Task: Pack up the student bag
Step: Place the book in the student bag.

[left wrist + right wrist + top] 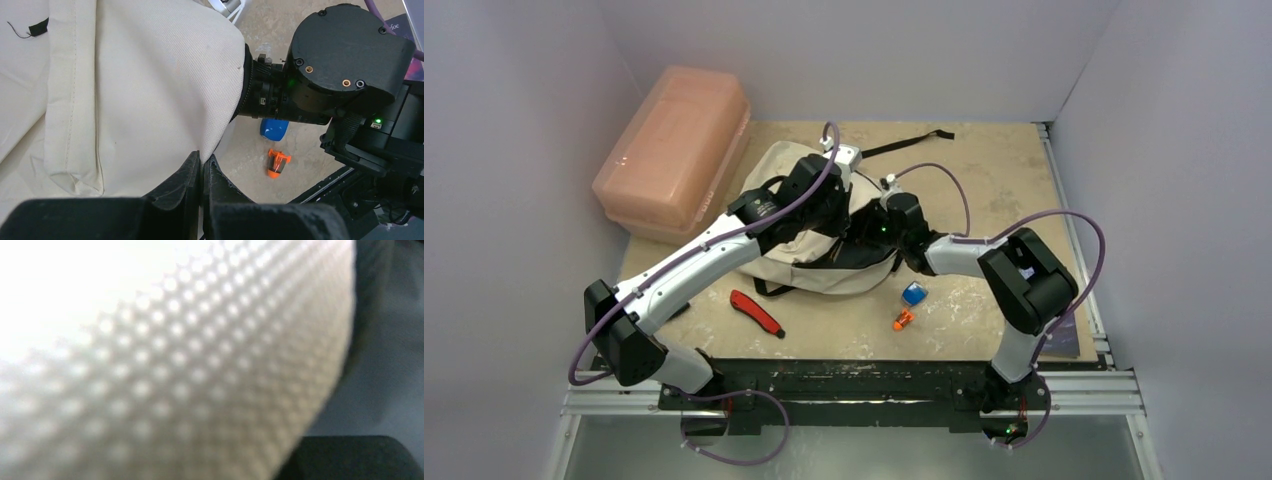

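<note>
The student bag (pixel 819 275), cream fabric with black trim, lies mid-table under both arms. My left gripper (pixel 201 160) is shut on a raised fold of the bag's cream fabric (pixel 150 90) and holds it up. The right arm's wrist (pixel 260 95) reaches under that lifted fabric, so its fingers are hidden inside the bag. In the right wrist view, blurred cream weave (pixel 175 365) fills nearly the whole picture and no fingertips show. On the table to the bag's right lie a small blue item (pixel 913 293) and a small orange item (pixel 903 320); a red cutter (pixel 757 312) lies in front of the bag.
A rigid pink plastic box (pixel 674 145) stands at the back left against the wall. One black strap (pixel 904 143) trails behind the bag. A dark flat book (pixel 1064 345) lies at the table's right edge. White walls close in three sides.
</note>
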Controlling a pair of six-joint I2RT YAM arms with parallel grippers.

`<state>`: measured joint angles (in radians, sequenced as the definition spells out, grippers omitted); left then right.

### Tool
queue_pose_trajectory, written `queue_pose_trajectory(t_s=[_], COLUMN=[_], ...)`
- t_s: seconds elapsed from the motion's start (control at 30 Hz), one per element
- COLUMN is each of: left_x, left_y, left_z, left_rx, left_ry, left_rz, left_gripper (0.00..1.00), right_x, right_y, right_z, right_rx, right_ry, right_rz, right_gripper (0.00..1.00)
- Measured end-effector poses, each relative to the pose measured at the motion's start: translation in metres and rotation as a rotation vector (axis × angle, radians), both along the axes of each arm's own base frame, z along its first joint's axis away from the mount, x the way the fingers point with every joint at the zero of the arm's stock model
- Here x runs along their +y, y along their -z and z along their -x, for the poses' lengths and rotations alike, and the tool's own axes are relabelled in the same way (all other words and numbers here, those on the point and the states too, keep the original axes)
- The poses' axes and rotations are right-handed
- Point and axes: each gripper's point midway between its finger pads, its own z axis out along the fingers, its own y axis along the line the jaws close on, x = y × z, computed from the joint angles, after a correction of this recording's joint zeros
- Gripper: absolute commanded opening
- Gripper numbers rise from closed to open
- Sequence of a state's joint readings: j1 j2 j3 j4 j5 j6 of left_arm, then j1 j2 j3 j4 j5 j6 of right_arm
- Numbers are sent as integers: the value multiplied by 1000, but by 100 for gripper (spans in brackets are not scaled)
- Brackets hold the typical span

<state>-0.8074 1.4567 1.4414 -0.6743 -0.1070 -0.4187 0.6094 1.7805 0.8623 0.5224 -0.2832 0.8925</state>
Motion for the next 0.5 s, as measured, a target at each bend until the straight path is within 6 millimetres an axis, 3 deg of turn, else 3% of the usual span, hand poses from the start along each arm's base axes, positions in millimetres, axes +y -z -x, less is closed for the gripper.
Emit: queue_pose_trajectory(t_s=[0.13, 0.23, 0.43, 0.5], left_x=[0, -1, -6, -8], left_y=[0, 2, 11, 16], left_z=[0, 1, 1, 1], left_rx=[8, 14, 41, 51], left_ry=[-8, -8, 6, 12], left_rz=[8, 8, 0, -1], left_gripper=[0, 0, 1, 12], right_x=[-3, -20, -83, -108], right_y=[-9, -13, -29, -38], right_z=[-1, 14, 57, 58], right_rx=[-26, -35, -95, -114], right_ry=[1, 5, 55, 114], right_rz=[-3, 15, 98, 106], right_gripper=[51, 69, 84, 98])
